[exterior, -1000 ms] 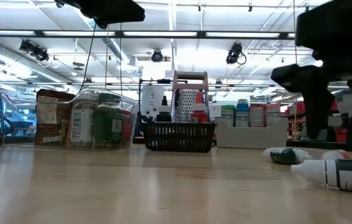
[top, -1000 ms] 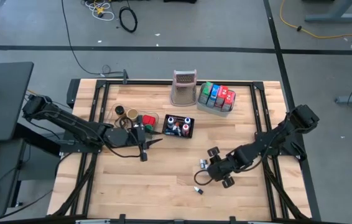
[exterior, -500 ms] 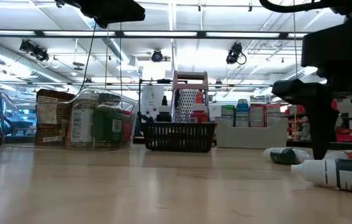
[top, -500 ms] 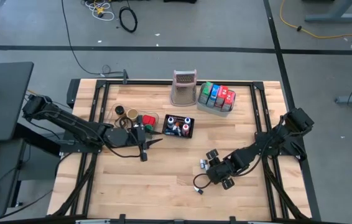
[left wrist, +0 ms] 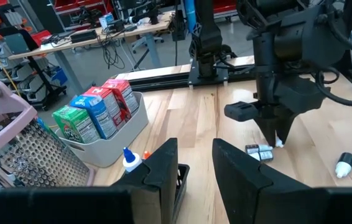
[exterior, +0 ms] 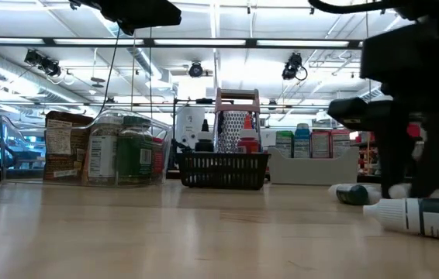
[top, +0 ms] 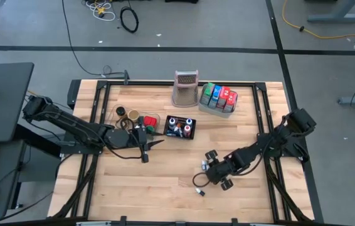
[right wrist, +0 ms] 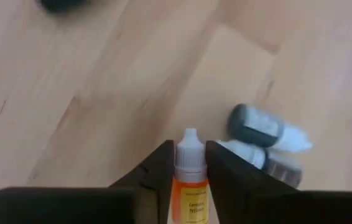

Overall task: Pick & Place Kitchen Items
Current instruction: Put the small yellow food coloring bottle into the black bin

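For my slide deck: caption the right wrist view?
Right gripper pinching a small yellow bottle above the wooden table.

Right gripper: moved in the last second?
Yes. In the low view the right gripper has come down slightly; it now clamps a yellow-labelled bottle.

The right arm reaches in from the table's right edge, stretched low toward the near middle, its wrist bent so the right gripper (top: 210, 169) points down close to the tabletop, with its fingers (right wrist: 158, 171) drawn in against a small bottle (right wrist: 189, 186). The left arm lies along the left side, its left gripper (top: 155, 142) level above the table, fingers a narrow gap apart.
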Robot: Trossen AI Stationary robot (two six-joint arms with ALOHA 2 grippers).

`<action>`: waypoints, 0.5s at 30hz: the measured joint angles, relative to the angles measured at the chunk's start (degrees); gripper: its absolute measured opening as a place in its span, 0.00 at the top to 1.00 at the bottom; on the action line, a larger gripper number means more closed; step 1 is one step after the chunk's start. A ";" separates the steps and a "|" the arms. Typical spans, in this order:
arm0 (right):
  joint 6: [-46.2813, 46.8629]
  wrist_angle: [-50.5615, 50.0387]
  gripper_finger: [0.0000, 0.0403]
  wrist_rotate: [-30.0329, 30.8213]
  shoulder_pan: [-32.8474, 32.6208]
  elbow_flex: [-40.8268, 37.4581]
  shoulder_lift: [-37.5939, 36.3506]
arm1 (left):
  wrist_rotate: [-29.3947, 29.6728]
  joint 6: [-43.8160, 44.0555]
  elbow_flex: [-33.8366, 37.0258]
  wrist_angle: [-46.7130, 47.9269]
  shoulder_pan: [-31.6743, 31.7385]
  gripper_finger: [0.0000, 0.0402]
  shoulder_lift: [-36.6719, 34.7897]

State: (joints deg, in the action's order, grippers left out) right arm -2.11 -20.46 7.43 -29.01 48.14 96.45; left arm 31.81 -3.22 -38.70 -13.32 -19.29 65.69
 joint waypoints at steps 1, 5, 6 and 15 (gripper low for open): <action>-0.09 0.41 0.76 -0.04 0.38 0.00 -0.28 | 0.00 0.00 0.00 0.00 -0.01 0.73 0.00; -0.55 1.17 0.78 -0.53 2.05 0.51 -2.44 | 0.00 0.01 0.00 -0.03 0.00 0.73 0.00; -1.16 1.24 0.78 -0.57 2.43 0.74 -3.18 | 0.00 0.00 0.00 -0.04 0.00 0.73 0.00; -16.98 14.15 0.78 6.49 7.83 2.03 -10.39 | 0.00 0.00 0.00 -0.31 0.00 0.73 0.00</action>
State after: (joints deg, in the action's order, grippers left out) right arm -19.10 -6.31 13.92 -21.19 50.17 86.06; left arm 31.81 -3.22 -38.70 -13.63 -19.29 65.69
